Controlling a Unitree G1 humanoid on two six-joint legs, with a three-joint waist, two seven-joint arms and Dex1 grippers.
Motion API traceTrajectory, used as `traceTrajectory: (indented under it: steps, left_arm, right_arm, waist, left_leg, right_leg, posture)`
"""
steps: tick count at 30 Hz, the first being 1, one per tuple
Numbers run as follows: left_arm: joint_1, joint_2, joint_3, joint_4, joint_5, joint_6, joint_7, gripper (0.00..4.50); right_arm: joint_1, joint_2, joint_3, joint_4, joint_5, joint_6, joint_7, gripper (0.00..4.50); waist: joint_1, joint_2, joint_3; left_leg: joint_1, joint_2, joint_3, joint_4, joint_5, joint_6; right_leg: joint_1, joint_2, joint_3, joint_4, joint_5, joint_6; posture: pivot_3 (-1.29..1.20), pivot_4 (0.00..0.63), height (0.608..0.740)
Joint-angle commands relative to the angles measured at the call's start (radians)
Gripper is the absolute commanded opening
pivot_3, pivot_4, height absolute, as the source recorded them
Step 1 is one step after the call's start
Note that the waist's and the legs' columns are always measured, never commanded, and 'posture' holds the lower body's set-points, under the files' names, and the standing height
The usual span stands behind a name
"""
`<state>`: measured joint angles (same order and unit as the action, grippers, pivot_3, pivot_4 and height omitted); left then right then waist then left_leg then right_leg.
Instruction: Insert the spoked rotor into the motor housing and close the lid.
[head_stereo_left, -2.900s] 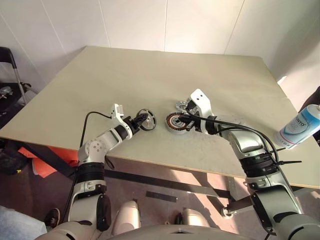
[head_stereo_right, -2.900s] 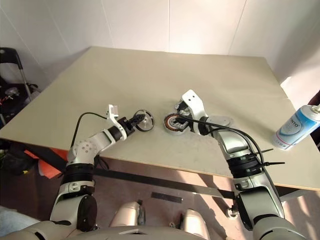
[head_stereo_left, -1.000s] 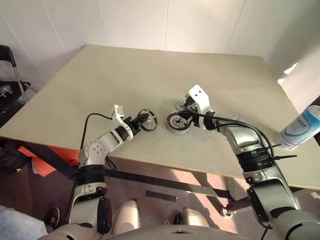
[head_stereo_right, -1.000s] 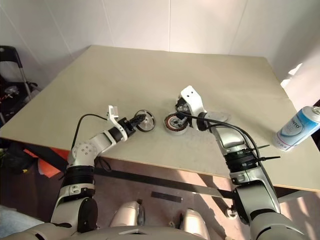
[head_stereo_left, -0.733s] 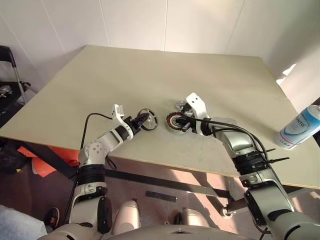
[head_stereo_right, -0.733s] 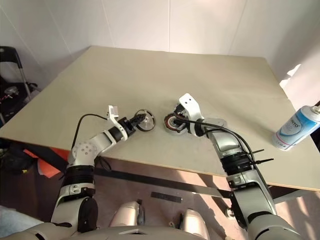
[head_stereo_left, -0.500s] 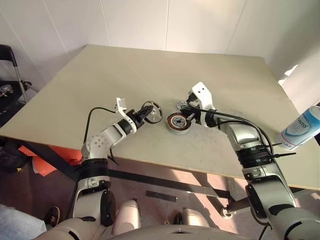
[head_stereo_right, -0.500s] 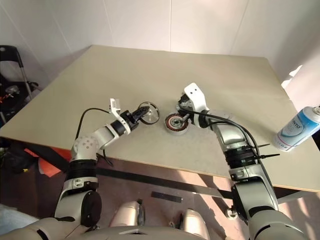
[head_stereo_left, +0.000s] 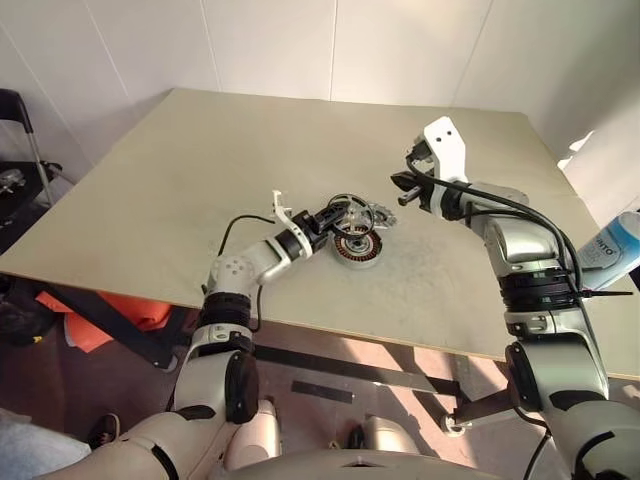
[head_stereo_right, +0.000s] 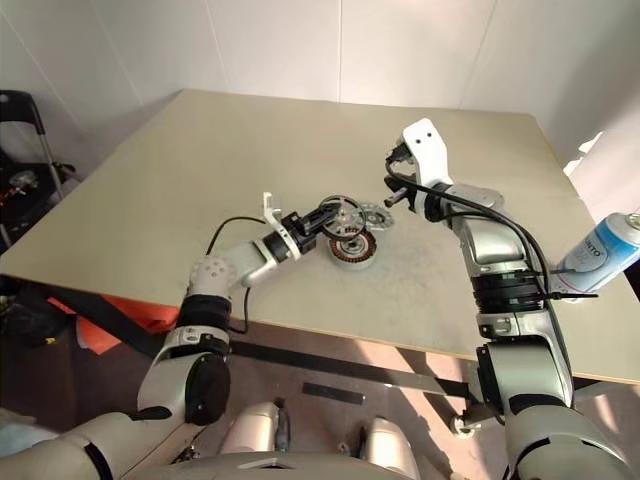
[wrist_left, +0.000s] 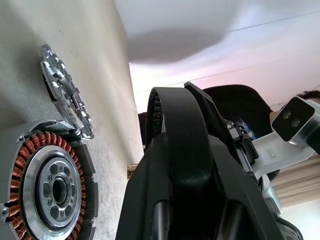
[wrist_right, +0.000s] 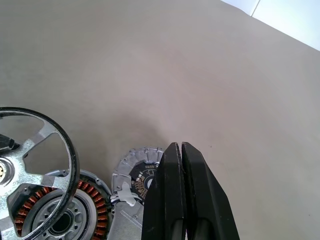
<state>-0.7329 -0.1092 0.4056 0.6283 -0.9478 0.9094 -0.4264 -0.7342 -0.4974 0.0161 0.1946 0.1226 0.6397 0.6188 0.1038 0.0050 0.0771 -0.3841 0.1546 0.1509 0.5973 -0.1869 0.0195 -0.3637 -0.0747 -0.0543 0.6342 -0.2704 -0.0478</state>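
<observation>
Left gripper, pinching the spoked rotor, has carried it over the motor housing, lid at its one o'clock; right gripper, shut empty, has lifted away, so insertion looks next.

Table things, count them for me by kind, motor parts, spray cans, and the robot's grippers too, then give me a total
Motor parts: 3, the spoked rotor held over the motor housing, and the lid on the table behind it.
Spray cans: 1, the white and blue spray can at the table's right edge.
Grippers: 2, left gripper and right gripper.
Total: 6
</observation>
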Motion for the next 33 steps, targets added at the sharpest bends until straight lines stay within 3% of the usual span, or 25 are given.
traceTrajectory:
  steps: [1, 8, 20, 27, 33]
  left_arm:
    - [-0.051, -0.009, 0.003, 0.101, 0.024, -0.051, -0.058, 0.41]
    - [-0.103, -0.035, 0.001, 0.254, 0.078, -0.114, -0.118, 0.41]
    - [-0.109, -0.033, -0.038, 0.313, 0.178, -0.12, -0.144, 0.41]
    - [-0.085, -0.01, -0.021, 0.237, 0.175, -0.098, -0.149, 2.63]
    - [-0.039, 0.018, -0.003, 0.091, 0.145, -0.047, -0.112, 2.63]
  right_arm:
    - [-0.026, -0.029, -0.027, -0.059, 0.006, 0.009, -0.008, 0.0]
    - [-0.009, -0.057, -0.025, -0.1, 0.01, 0.046, -0.003, 0.0]
    - [-0.005, -0.051, -0.024, -0.104, 0.012, 0.056, -0.017, 0.0]
    - [-0.01, -0.035, -0.015, -0.076, 0.007, 0.033, -0.019, 0.0]
    - [-0.018, -0.02, -0.007, -0.06, 0.007, 0.018, -0.012, 0.0]
  waist:
    - [0.001, 0.0, 0.0]
    - [0.002, 0.0, 0.0]
    - [0.003, 0.0, 0.0]
    - [0.005, 0.0, 0.0]
    - [0.002, 0.0, 0.0]
  left_leg:
    - [0.0, 0.0, 0.0, 0.0, 0.0, 0.001]
    - [-0.001, 0.0, 0.0, 0.0, 0.0, 0.003]
    - [0.0, 0.0, 0.0, 0.0, 0.0, 0.003]
    - [0.001, 0.0, 0.0, 0.0, 0.0, 0.004]
    - [0.003, 0.0, 0.0, 0.0, -0.001, 0.005]
  right_leg:
    - [0.0, 0.0, 0.0, 0.0, 0.0, 0.0]
    - [0.0, 0.0, 0.0, -0.001, 0.0, 0.0]
    - [0.0, 0.0, 0.0, -0.001, 0.0, 0.0]
    - [0.002, -0.001, 0.0, -0.001, 0.0, 0.0]
    - [0.002, -0.001, 0.0, 0.0, 0.0, 0.0]
  posture:
    - [0.0, 0.0, 0.74]
    - [0.0, 0.0, 0.74]
    - [0.0, 0.0, 0.74]
    - [0.0, 0.0, 0.74]
    - [0.0, 0.0, 0.74]
